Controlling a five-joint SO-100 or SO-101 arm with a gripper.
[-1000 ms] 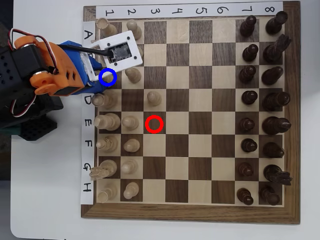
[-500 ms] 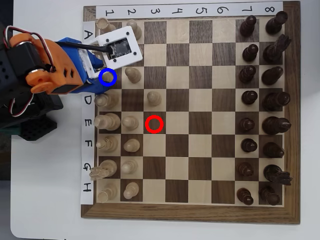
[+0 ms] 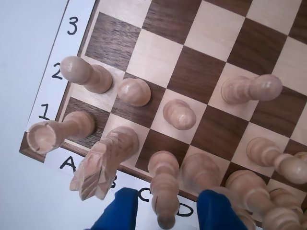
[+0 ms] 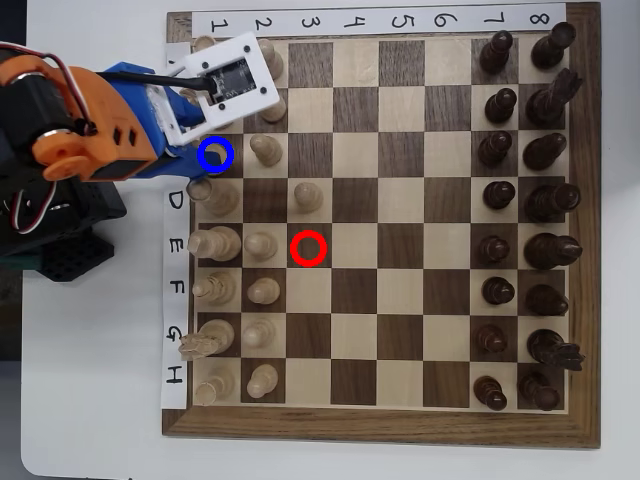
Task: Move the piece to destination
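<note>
Your blue gripper (image 3: 165, 208) part open either side of the slim, knob-headed cream wooden piece (image 3: 164, 191), not pinching it, piece standing on the blue-ringed dark square (image 4: 215, 154), smooth chessboard (image 4: 400, 430) beneath.

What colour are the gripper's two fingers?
Blue; the fingers show best at the bottom edge of the wrist view.

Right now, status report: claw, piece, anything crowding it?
Claw open, blue fingers either side of piece. Piece stands on blue-ringed square, ungripped. Cream knight and other cream pieces crowd close.
</note>
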